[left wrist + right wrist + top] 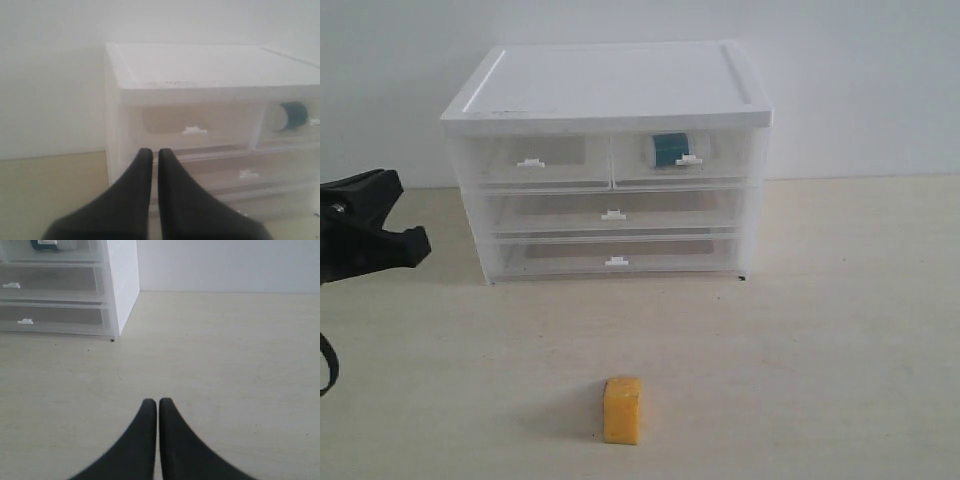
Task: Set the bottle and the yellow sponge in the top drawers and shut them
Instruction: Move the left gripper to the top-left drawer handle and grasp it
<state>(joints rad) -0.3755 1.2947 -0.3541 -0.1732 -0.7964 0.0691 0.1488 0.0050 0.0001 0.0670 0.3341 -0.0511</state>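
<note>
On the bench (820, 350), the orange-yellow foam-block sponge (622, 410) is awaiting stowage; my left hand (151, 151) and right hand (158, 401) are idling closed, empty.

**A robot test bench**

We take this for a lab-style test setup: a plain white wall (860, 90), a pale wood-grain desk (840, 330) carrying 1 white plastic cabinet (610, 85) of 4 clear drawers (612, 215), and the black left claw (151, 151) of a robot arm. We see it staged, sparse and evenly lit.

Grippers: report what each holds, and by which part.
Nothing. The left gripper and right gripper are shut, empty; the yellow sponge lies free on the table.
</note>
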